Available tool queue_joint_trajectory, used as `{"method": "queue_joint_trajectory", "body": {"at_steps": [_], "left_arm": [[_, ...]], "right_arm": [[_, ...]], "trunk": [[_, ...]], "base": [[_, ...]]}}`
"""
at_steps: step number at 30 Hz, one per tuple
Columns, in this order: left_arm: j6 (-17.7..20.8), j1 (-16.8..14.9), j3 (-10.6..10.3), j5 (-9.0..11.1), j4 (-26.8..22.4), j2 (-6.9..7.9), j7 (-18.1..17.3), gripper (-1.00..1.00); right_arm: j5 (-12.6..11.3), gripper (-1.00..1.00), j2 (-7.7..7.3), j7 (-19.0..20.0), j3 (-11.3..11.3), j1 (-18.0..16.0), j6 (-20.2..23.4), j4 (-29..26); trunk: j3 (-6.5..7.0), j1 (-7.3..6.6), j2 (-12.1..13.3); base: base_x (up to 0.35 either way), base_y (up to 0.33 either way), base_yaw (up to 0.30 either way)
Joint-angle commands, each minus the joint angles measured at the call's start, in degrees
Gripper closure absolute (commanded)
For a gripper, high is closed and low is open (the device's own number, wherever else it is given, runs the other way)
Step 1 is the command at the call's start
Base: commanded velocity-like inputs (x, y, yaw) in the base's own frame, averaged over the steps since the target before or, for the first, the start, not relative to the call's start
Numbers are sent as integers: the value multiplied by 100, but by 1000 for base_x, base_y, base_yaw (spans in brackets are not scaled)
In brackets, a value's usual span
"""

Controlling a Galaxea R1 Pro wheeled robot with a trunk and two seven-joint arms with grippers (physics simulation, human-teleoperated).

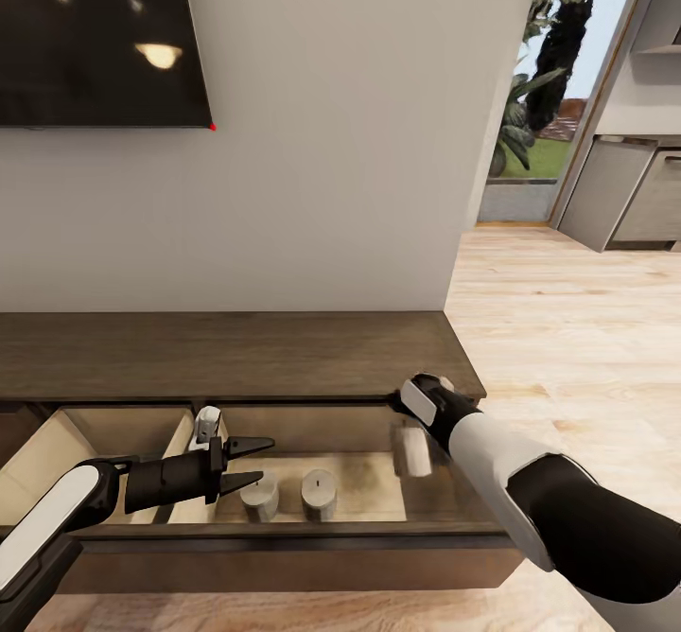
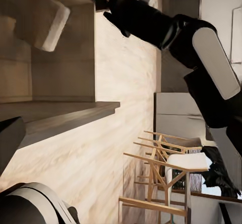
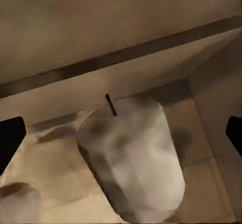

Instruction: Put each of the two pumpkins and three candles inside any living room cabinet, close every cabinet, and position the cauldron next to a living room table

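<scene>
The cabinet (image 1: pixel 236 353) drawer stands pulled out, with 2 candles (image 1: pixel 319 495) upright inside. The right gripper (image 3: pixel 121 133) is open above a third candle (image 3: pixel 133 163). The left gripper (image 1: pixel 253 462) is open and empty.

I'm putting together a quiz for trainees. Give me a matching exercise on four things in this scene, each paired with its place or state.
Things:
1. left gripper
2. lone candle
3. television
4. cabinet drawer

Places or states:
A. mounted on the wall, screen dark
B. pulled out, inside showing
C. fingers apart, above the drawer
D. alone at the drawer's right end

Pairs: 1-C, 2-D, 3-A, 4-B
</scene>
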Motion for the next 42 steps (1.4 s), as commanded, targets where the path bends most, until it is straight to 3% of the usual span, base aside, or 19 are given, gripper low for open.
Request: {"method": "queue_joint_trajectory", "body": {"at_steps": [1, 2, 6, 11, 15, 23, 31, 36, 42], "left_arm": [[5, -4, -5, 62, -5, 4, 58, -100], [5, -5, -5, 63, 0, 4, 58, -100], [5, -3, -5, 63, 3, 4, 58, -100], [5, -5, -5, 63, 4, 4, 58, -100], [5, -5, -2, 63, 4, 4, 58, -100], [5, -5, 0, 63, 37, 4, 58, -100], [5, -5, -7, 97, 48, 4, 64, -100], [5, -5, -12, 98, 54, 4, 66, -100], [5, -6, -14, 99, 53, 4, 67, -100]], "right_arm": [[-38, -100, -3, 72, 156, 23, -164, -7], [-36, -100, -3, 258, 324, 111, -470, -3], [-30, -100, -3, 525, 659, 524, -1279, 1], [-26, -100, -4, 592, 830, 720, -1638, 1], [-25, -100, -4, 604, 868, 767, -1699, 2], [-35, -100, -7, 599, 883, 774, -1579, -7], [-103, -100, -16, 545, 834, 774, -658, -72], [-128, -100, -52, 573, 801, 774, -435, -77], [-144, -100, -62, 587, 793, 774, -221, -86]], "trunk": [[-5, -1, -2], [-5, -1, -2], [-5, -1, -2], [-5, -1, -2], [83, -12, 3], [261, -32, 14], [438, -53, 24], [549, -66, 31], [656, -197, 272]], "base": [[0, 0, 0], [0, 0, 0], [0, 0, 0], [0, 0, 0], [0, 0, 0], [0, 0, 0], [0, 0, 0], [-120, 0, 0], [-108, 0, 0]]}}
